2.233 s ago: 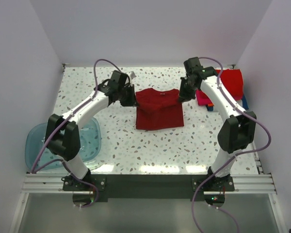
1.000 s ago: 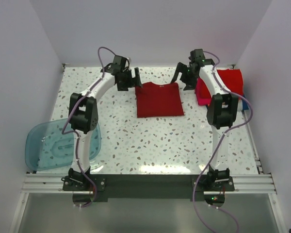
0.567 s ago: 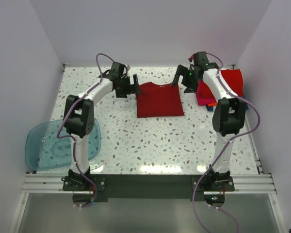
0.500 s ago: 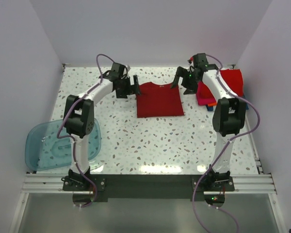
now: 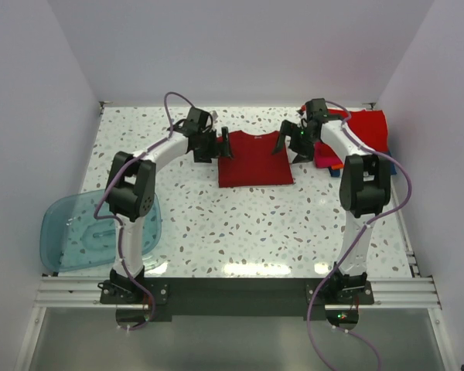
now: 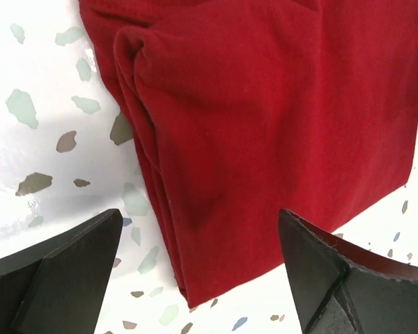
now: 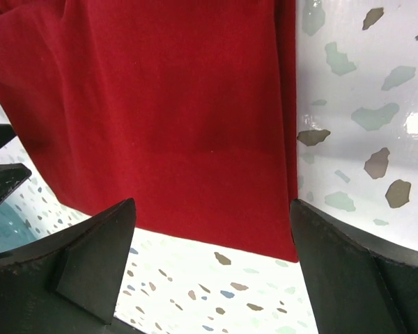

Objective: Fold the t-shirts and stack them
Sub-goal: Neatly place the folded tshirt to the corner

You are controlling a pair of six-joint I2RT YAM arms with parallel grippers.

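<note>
A dark red t-shirt (image 5: 254,159) lies flat on the speckled table, its sides folded in to a rectangle. My left gripper (image 5: 221,145) hovers open over its upper left edge, and the left wrist view shows the shirt's folded edge (image 6: 265,125) between the spread fingers (image 6: 63,275). My right gripper (image 5: 283,137) hovers open over the upper right edge; its wrist view shows the shirt (image 7: 167,118) and the hem between the fingers (image 7: 362,271). Neither gripper holds cloth. A stack of folded t-shirts (image 5: 368,131), bright red on top with magenta below, sits at the far right.
A translucent blue tub (image 5: 85,232) rests at the table's near left edge. White walls close in the table on three sides. The right arm's forearm passes over the left part of the folded stack.
Both grippers have let go of the shirt, which now lies flat. Over the last second each has moved down toward the shirt's upper edges, still open.
</note>
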